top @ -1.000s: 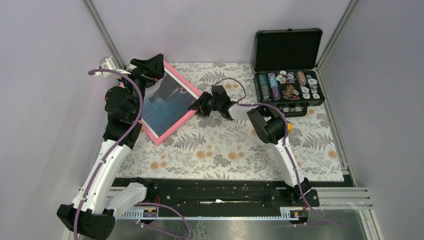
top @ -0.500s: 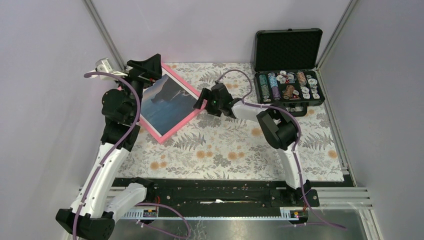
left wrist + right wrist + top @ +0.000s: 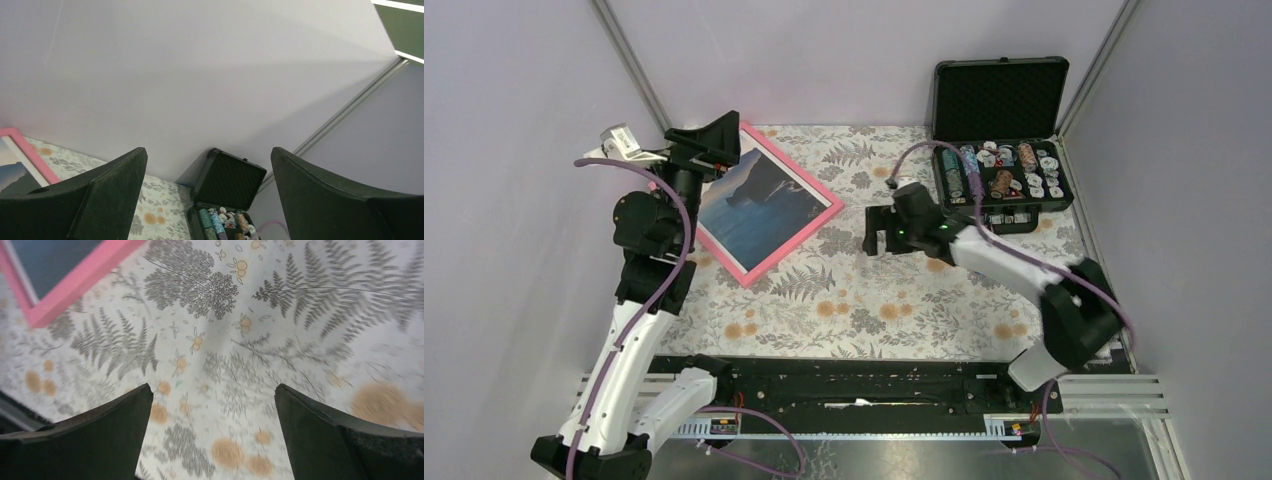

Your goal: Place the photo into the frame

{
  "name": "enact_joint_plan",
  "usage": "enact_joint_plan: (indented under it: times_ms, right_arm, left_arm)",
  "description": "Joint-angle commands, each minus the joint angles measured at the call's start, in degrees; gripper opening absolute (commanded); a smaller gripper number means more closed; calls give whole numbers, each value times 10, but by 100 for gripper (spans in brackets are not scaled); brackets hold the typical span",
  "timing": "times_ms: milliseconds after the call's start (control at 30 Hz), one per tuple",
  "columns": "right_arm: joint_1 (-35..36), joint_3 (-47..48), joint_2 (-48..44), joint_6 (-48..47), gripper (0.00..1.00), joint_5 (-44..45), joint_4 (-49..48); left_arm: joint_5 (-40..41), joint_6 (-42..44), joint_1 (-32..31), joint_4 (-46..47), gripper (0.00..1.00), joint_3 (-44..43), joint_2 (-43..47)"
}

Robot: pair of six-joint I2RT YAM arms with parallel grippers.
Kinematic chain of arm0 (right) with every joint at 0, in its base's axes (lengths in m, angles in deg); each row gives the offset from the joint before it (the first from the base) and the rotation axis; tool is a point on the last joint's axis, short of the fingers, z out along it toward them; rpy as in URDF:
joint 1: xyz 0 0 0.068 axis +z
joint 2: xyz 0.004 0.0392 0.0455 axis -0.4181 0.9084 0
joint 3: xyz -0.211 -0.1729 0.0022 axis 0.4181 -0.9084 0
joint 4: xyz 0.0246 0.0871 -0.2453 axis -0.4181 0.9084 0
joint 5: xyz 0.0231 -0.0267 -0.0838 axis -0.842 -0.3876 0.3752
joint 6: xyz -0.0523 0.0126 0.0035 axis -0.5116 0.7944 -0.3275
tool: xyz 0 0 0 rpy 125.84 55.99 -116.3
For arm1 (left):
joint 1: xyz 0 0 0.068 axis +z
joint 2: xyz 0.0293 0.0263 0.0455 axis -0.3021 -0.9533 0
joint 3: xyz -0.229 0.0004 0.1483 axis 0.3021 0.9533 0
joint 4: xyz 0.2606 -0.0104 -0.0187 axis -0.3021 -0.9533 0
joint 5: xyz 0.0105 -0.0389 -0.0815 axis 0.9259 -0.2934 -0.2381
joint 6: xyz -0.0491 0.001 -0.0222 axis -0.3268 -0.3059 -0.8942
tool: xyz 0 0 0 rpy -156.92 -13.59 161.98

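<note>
Left arm (image 3: 649,215) hides the frame's (image 3: 745,279) far-left edge (wrist views crop it to a corner)

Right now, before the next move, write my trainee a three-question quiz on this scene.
1. True or false: the photo lies within the pink border of the frame.
2. Pick one. The right gripper is: A) shut on the frame; B) open above the patterned cloth, apart from the frame; C) pressing on the photo.
3. Fill the gap: the black case of chips at the far right has its lid ____.

Key: 1 true; 2 B; 3 open.
</note>
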Motion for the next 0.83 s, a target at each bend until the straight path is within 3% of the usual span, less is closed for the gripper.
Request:
enact_joint_plan:
  times_ms: [0, 200, 367, 533, 800]
  right_arm:
    - [-2, -25, -204, -48, 100, 43, 79]
    - [-2, 2, -427, -51, 100, 98, 172]
    - [-1, 33, -576, -59, 100, 117, 197]
    - [-2, 66, -642, -58, 100, 113, 215]
    - [-2, 50, -737, -51, 100, 146, 215]
  left_arm:
    - [-56, -48, 0, 0, 99, -6, 11]
    - [-121, -107, 0, -74, 99, 13, 28]
    - [-109, -119, 0, -179, 99, 12, 91]
    - [-81, -127, 0, -193, 99, 11, 163]
    - [-95, -175, 0, -219, 99, -39, 160]
